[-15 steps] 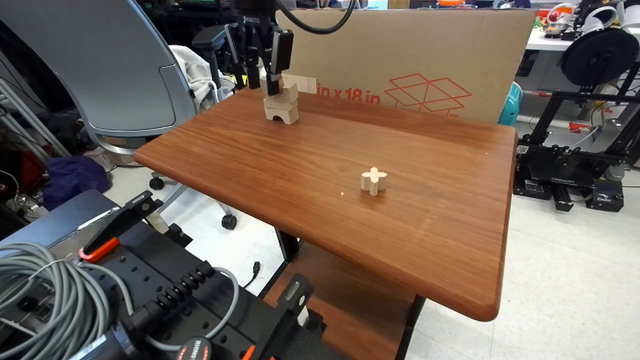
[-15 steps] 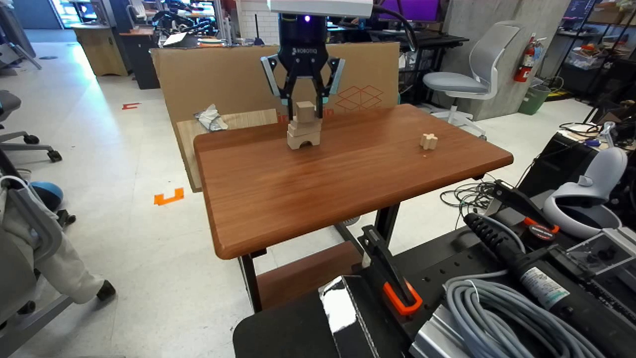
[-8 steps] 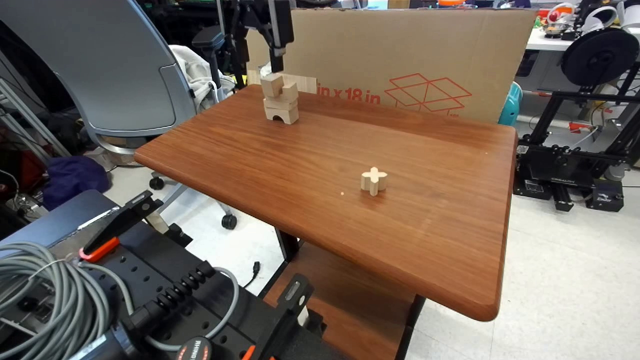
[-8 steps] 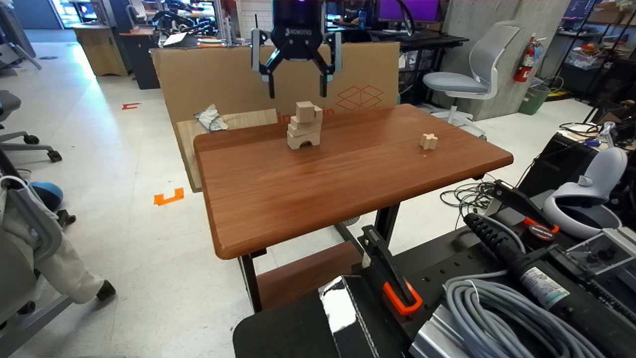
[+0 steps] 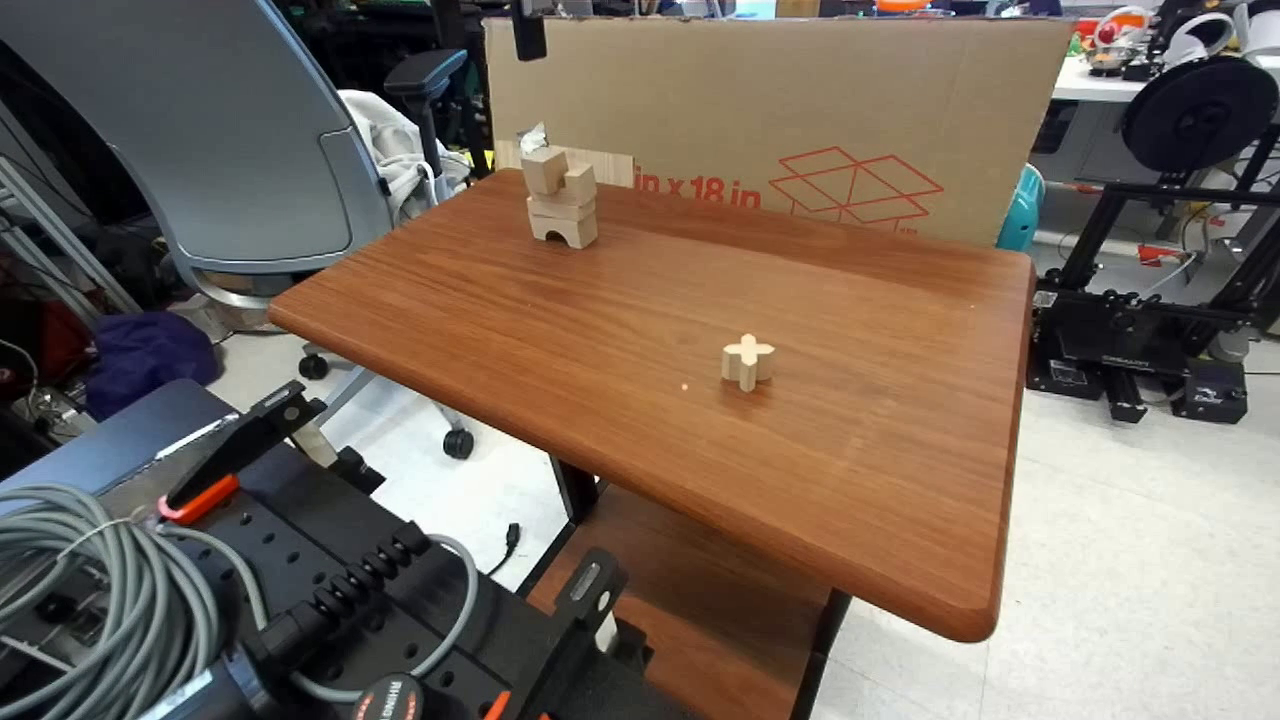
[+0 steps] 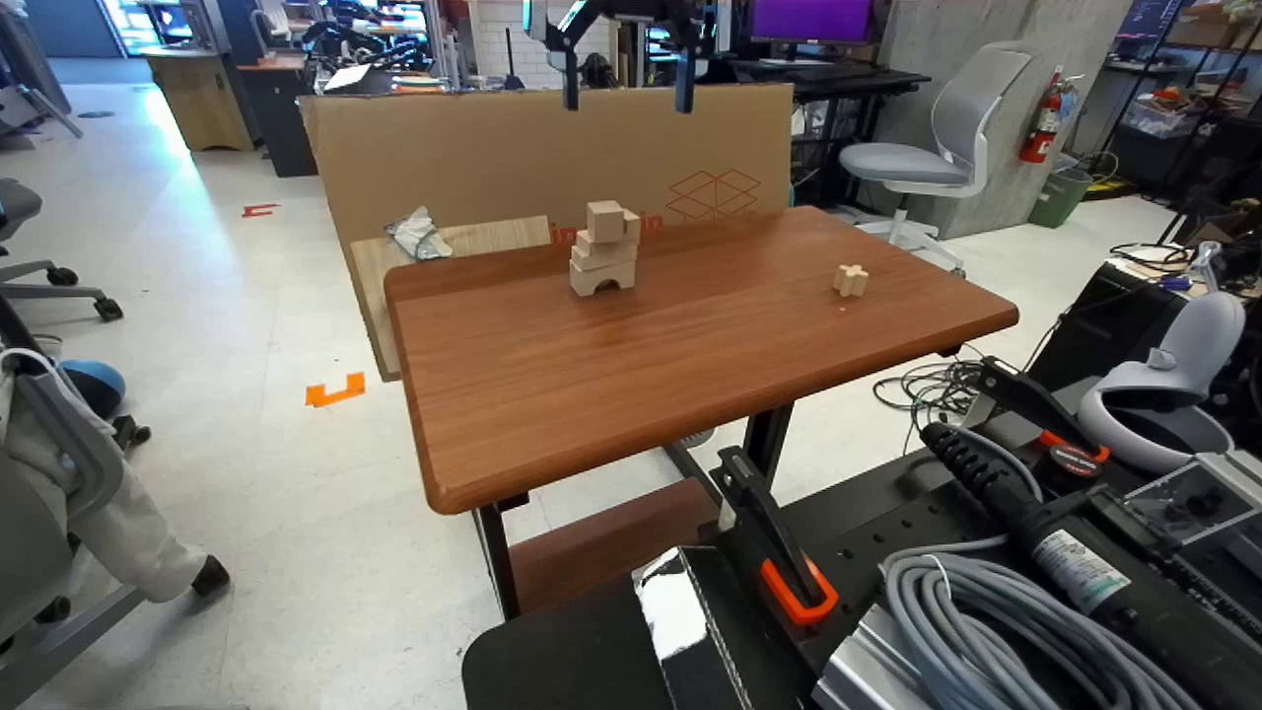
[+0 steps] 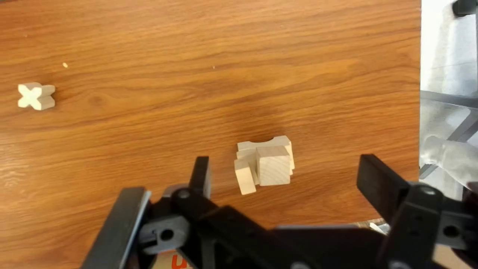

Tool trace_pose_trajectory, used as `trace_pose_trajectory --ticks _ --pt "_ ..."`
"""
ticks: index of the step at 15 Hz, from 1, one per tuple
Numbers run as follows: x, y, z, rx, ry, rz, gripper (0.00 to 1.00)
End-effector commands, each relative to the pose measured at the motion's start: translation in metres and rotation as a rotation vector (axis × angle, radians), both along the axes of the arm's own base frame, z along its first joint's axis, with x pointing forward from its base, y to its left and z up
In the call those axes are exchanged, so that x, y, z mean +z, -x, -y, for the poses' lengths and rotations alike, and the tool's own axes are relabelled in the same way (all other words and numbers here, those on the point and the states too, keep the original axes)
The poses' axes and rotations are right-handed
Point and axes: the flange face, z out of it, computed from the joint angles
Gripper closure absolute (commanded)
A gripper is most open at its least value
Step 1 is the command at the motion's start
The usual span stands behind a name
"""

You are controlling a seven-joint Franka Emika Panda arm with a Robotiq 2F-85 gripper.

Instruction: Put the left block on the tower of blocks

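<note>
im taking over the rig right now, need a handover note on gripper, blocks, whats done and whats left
Gripper: open, nothing held, clear above the tower of blocks.
Left block: apparently the plain cube, resting on top of the tower.
Cross-shaped block: apart from the tower, on the table.
Done: cube placed, free of the gripper.
Remaining: probably nothing but parking the gripper.
</note>
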Motion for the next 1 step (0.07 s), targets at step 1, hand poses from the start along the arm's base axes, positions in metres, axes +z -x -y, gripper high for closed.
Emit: trace_pose_trajectory --ticks 1 --pt "-0.0011 0.0008 0.0000 0.000 0.001 -0.004 0.00"
